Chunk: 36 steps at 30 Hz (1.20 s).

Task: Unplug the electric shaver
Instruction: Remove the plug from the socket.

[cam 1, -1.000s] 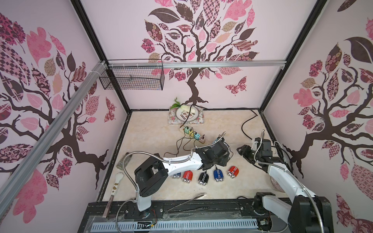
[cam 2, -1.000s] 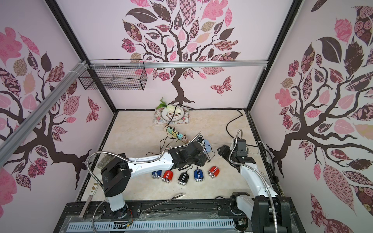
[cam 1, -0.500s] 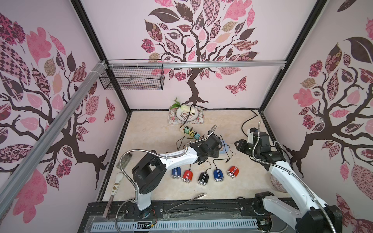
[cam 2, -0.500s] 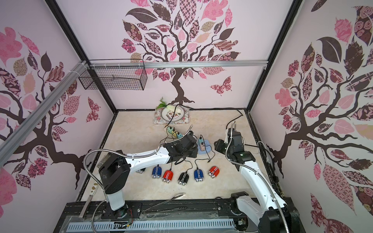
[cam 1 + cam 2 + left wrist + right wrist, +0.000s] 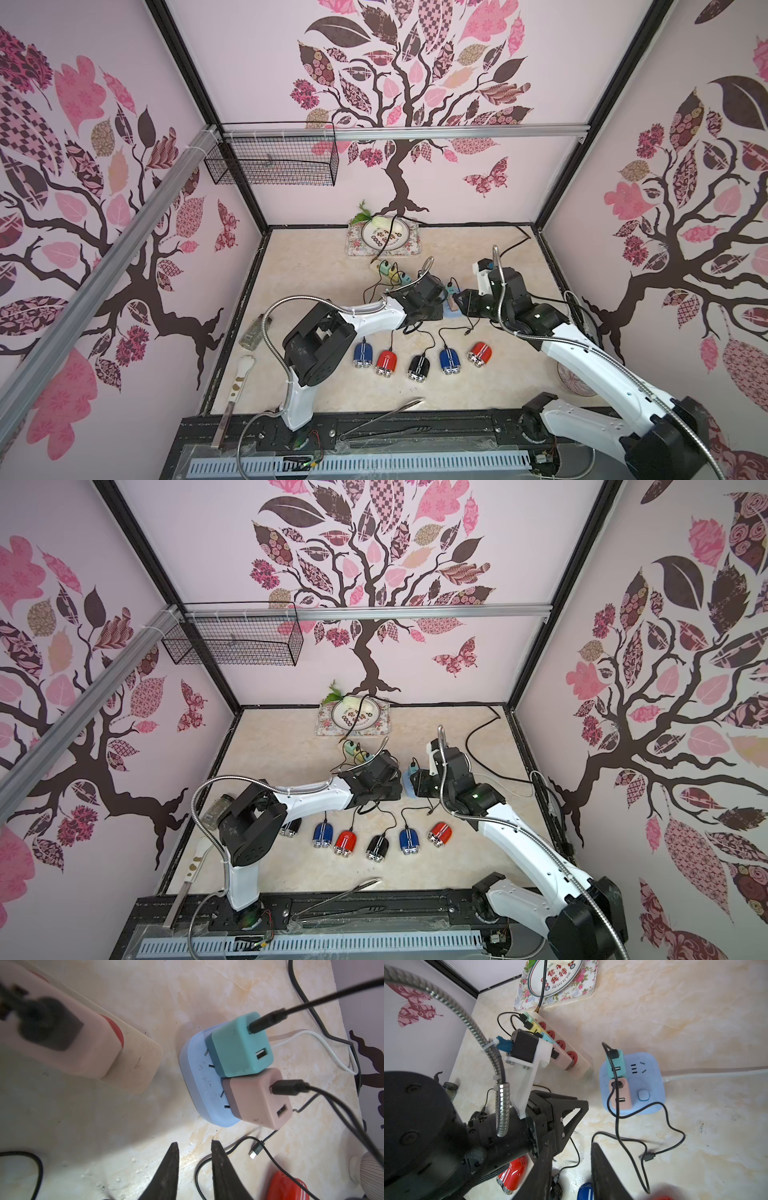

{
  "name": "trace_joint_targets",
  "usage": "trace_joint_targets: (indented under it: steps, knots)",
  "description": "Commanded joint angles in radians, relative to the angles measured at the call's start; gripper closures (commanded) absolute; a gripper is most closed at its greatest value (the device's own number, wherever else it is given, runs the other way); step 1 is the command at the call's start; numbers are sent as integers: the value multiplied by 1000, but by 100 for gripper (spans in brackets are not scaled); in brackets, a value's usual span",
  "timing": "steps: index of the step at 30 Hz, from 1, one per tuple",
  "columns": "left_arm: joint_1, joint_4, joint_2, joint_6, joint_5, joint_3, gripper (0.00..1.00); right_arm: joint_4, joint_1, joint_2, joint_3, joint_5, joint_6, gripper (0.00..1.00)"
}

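1. Top views both show the row of electric shavers (image 5: 418,367) at the front of the table (image 5: 316,266), all but the red one at the right end trailing a thin cable (image 5: 320,1093) back toward the sockets.
2. They look small, light and glossy, so likely to skid if tugged, and the cables are limp. The stiff USB plug (image 5: 288,1087) in the pink adapter (image 5: 257,1103) seems the better hold, or its twin in the teal adapter (image 5: 239,1047).
3. Both adapters sit in the blue power cube (image 5: 197,1076), which probably lifts with a pull and needs bracing.
4. The left gripper (image 5: 194,1144) hovers just short of the cube, fingers narrowly parted and empty. The right gripper (image 5: 571,1147) is also parted, holding nothing.
5. Which shaver feeds which plug cannot be traced. A loose plug (image 5: 256,1150) lies unconnected. The left arm (image 5: 316,800) half hides the end shaver (image 5: 291,827).
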Motion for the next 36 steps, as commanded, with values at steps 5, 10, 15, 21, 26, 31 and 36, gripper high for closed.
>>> trace_joint_targets:
  steps: [5, 10, 15, 21, 26, 31, 36]
  knots:
    - [29, 43, 52, -41, 45, 44, 70, 9, 40, 88, 23, 35, -27, 66]
    - [33, 54, 73, -53, 60, 58, 70, -3, 40, 144, 32, 86, -50, 64]
    - [38, 67, 85, -65, 69, 68, 70, -28, 40, 206, 63, 162, -72, 64]
    - [49, 87, 94, -81, 79, 81, 70, -29, 41, 246, 83, 247, -82, 63]
    - [54, 92, 113, -90, 87, 104, 69, -23, 41, 291, 100, 276, -90, 60]
    - [57, 94, 130, -93, 93, 124, 69, -13, 40, 324, 112, 301, -97, 56]
    - [65, 105, 144, -107, 99, 129, 69, 7, 41, 354, 119, 295, -104, 56]
